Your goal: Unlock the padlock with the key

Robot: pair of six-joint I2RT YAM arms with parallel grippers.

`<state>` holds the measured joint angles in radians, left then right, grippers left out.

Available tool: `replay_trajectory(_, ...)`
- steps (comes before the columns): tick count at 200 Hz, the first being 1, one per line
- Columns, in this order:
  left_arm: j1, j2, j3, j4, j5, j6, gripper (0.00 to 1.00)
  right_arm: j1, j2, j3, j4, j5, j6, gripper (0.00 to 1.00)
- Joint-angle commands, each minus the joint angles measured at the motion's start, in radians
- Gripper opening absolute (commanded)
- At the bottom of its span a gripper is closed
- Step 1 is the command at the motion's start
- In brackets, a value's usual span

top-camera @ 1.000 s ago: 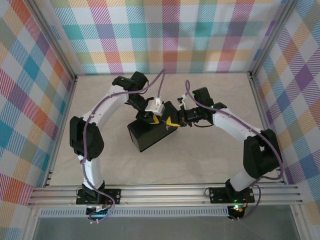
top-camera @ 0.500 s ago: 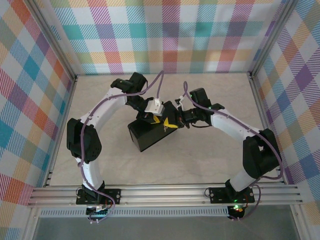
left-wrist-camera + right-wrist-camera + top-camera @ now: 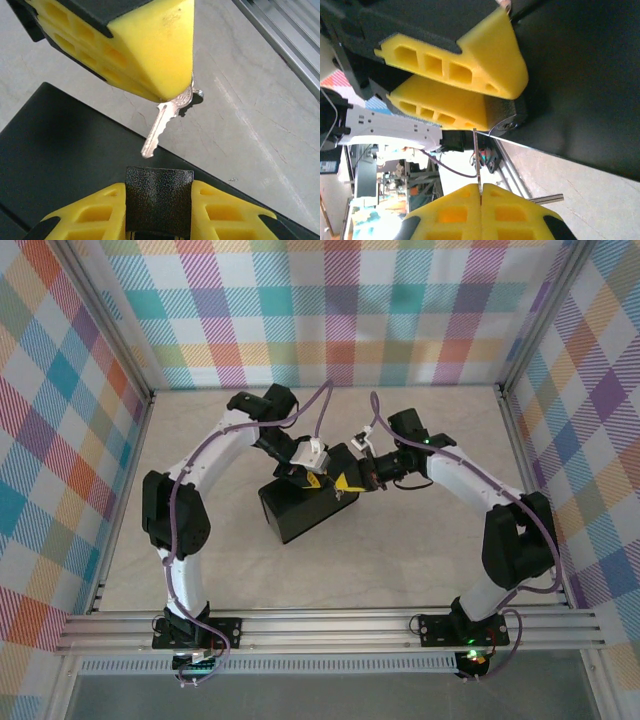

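Looking about halfway done to me: left claw is clamped on the small black textured padlock, and just ahead of it the right claw pinches the thin silvery metal key by its head, tip not touching the padlock. Inserting and turning remain. Big black box sits under both claws with the pale bench beyond, and nothing's in the gap.

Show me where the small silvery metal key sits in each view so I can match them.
Top external: too small to make out, at the right gripper over the matte black box.
Left wrist: the key at centre, slanting down from yellow foam fingers above.
Right wrist: the key lower centre, edge-on, a thin line above that shut gripper.
Shared landmark: that box.
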<state>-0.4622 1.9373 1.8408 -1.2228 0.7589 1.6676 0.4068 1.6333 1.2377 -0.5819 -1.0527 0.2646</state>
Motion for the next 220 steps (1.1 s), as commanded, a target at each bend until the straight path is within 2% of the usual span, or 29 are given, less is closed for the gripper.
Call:
replay_trajectory(1,0.002,0.033,0.025,-0.098,0.002,0.055,0.25,0.003,0.027,0.040,-0.087,-0.053,-0.108,0.00)
replay_trajectory(56,0.004,0.039,0.047,-0.140,-0.002,0.108,0.25,0.002,0.070,0.063,-0.139,-0.007,-0.136,0.00)
replay_trajectory(111,0.000,0.029,0.048,-0.176,0.019,0.163,0.26,0.010,0.093,0.092,-0.130,-0.020,-0.128,0.00)
replay_trajectory(220,-0.006,0.031,0.043,-0.167,0.006,0.161,0.26,0.035,0.092,0.088,-0.159,-0.009,-0.156,0.00)
